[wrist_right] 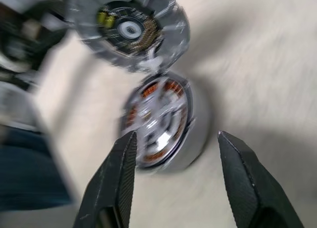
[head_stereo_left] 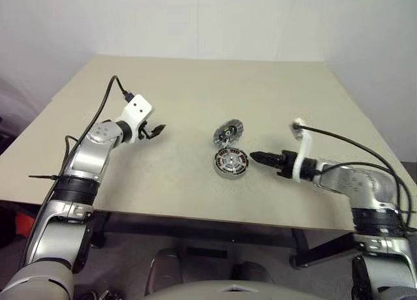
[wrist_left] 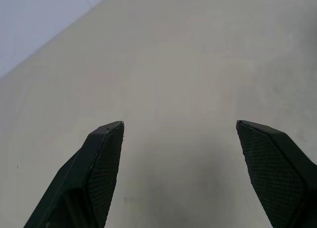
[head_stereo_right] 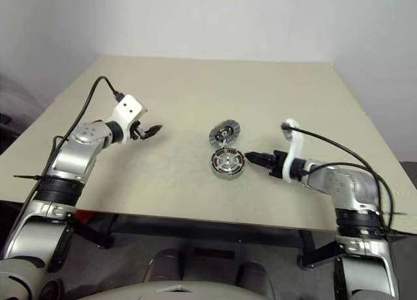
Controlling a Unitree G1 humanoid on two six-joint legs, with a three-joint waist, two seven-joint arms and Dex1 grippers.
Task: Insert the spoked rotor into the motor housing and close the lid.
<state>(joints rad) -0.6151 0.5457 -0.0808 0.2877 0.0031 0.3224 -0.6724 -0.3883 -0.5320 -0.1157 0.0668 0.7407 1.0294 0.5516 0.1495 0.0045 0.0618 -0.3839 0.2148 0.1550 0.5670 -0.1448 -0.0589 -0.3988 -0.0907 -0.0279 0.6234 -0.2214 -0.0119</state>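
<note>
Two round parts sit near the middle of our beige bench [head_stereo_left: 195,104]. The nearer one is the motor housing [head_stereo_left: 232,164], a short ring with reddish copper windings showing around a pale silver hub, lying flat on the bench. Just beyond it, and touching or nearly touching its far rim, lies a second silver disc [head_stereo_left: 227,132], tilted a little, with a dark centre and small yellow marks that we see from the right wrist.

Our right tool [head_stereo_left: 255,157] is down low just beside the housing on its right, pointing at it. Its two black fingers [wrist_right: 118,181] stand apart, with the housing just ahead of their tips, and they grasp nothing.

Our left tool [head_stereo_left: 155,130] hovers over bare bench well to the left of both parts. Its fingers [wrist_left: 94,176] are spread wide and empty.
</note>
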